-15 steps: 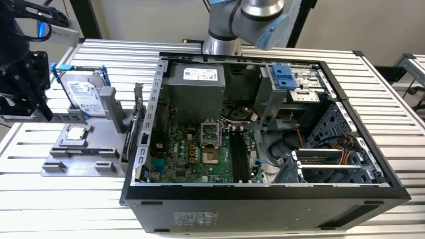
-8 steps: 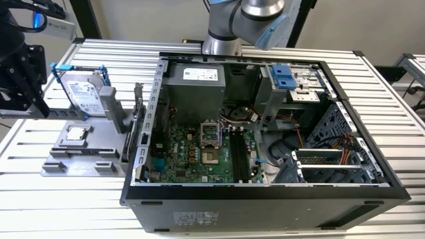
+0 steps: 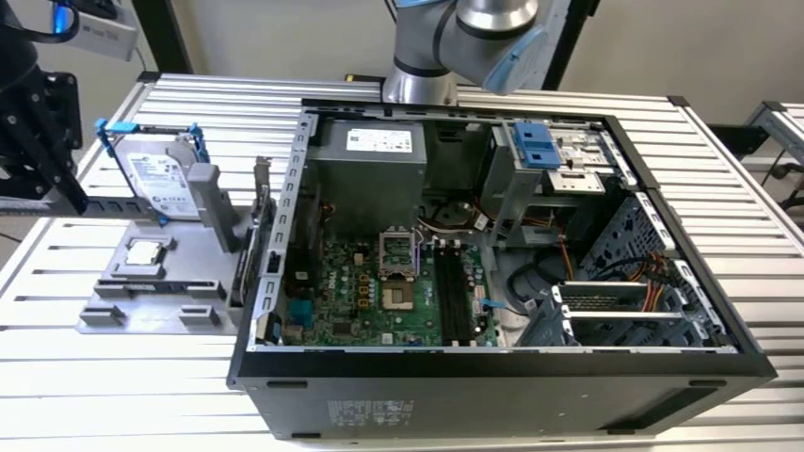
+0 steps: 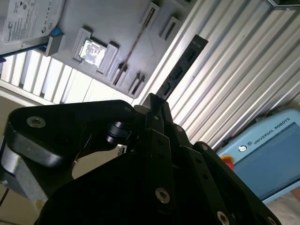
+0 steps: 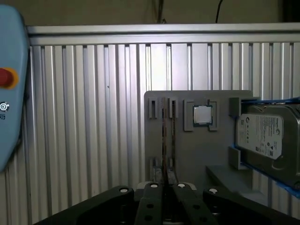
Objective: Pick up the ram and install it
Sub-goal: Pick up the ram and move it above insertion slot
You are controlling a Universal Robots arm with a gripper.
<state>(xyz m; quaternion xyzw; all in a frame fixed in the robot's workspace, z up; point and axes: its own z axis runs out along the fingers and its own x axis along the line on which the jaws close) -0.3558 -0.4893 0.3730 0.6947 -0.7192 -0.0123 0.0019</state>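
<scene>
The ram is a thin dark stick with chips on its face, and it juts out from between my fingertips. My gripper is shut on the middle of it, high above the slatted table. In the first wrist view the ram is edge-on, a thin line rising from my gripper in front of the grey holder plate. In the exterior view the arm stands behind the open computer case. The long black motherboard slots lie inside that case.
On the grey holder plate, at the exterior view's left of the case, stand a silver hard drive in a blue frame and a small square processor chip. A blue teach pendant lies on the table.
</scene>
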